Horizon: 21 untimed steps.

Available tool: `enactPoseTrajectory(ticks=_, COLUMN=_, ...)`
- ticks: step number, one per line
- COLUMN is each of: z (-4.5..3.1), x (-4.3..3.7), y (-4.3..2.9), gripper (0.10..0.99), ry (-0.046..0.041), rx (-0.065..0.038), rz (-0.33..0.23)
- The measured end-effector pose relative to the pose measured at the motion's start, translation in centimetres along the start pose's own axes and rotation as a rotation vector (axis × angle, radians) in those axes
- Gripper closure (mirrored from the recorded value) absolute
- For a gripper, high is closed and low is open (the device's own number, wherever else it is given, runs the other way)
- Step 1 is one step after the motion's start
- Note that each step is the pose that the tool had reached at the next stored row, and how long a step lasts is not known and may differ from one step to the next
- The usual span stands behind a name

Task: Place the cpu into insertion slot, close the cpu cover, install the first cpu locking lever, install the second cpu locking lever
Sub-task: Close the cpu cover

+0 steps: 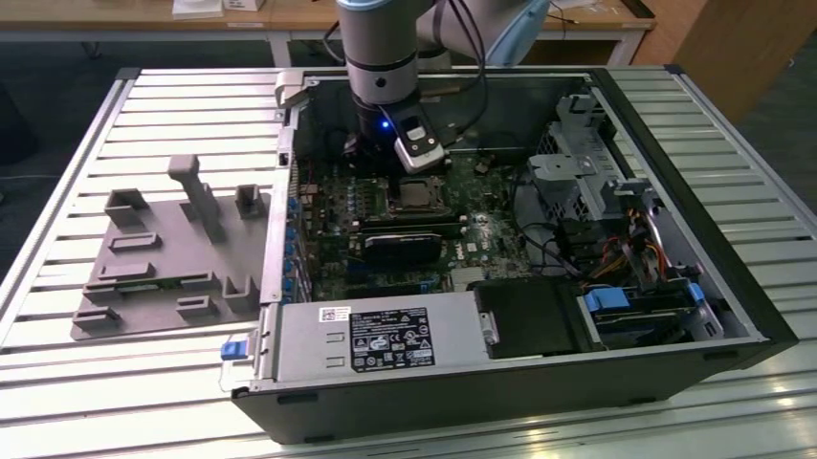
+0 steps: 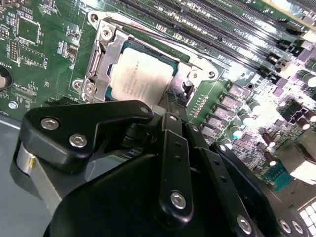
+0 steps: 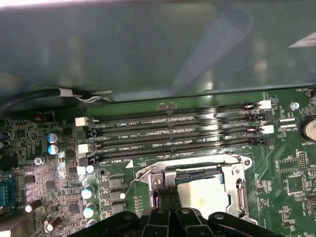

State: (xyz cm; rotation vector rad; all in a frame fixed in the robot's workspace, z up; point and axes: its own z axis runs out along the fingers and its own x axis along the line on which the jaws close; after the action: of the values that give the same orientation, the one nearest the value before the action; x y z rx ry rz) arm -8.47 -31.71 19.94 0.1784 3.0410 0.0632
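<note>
Fingers [image 3: 162, 200] together, the gripper [image 3: 168, 197] sits at the edge of the cpu cover [image 2: 101, 57], with the cpu [image 2: 140, 79] seated in the insertion slot [image 2: 197, 66]. Thin stiff plate, delicate chip, I'd judge: press the rim only.

The cpu [image 2: 140, 79] lies within the cpu cover [image 2: 105, 55] on the motherboard [image 2: 44, 64] — memory slots [image 2: 217, 22] just beside.

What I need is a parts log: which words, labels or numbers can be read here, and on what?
The power supply label: print too small to read.
The cpu top: faint print, illegible.
Lettering beside the memory slots: too blurred to read.
Nothing can be quoted.
</note>
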Motion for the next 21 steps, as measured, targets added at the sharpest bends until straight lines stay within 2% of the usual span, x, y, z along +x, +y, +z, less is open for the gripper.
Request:
enactPoseTrajectory(ticks=9, z=0.19, x=-0.01, y=-0.06, gripper=0.984, ry=0.0005, rx=-0.002, rz=0.0)
enactPoseTrajectory(ticks=21, z=0.14, x=-0.55, y=0.02, gripper=0.984, ry=0.0002, rx=-0.003, rz=0.0)
